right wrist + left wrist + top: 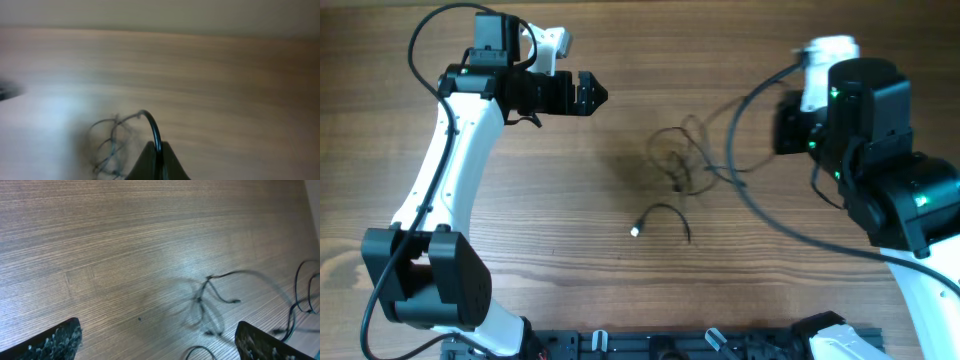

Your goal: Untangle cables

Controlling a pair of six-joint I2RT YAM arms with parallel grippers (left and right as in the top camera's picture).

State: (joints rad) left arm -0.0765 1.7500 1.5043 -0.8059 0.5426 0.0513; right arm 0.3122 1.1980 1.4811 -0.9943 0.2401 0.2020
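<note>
Nearest the arm bases, a loose thin black cable (662, 207) with a pale plug tip lies curved on the brown wooden desk (570, 250). Just beyond it sits the tangle of thin black cables (675, 160), mid-desk. The right gripper (156, 150), pressed together, seems in its blurred view to pinch one strand of it. Farthest, the left gripper (157, 330) hovers spread and empty.

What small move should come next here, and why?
Probably move the left end effector over to the tangle and grip it. It is open and off to the side, while the right end effector seems shut on a strand running into that tangle, so pulling needs an anchor.
</note>
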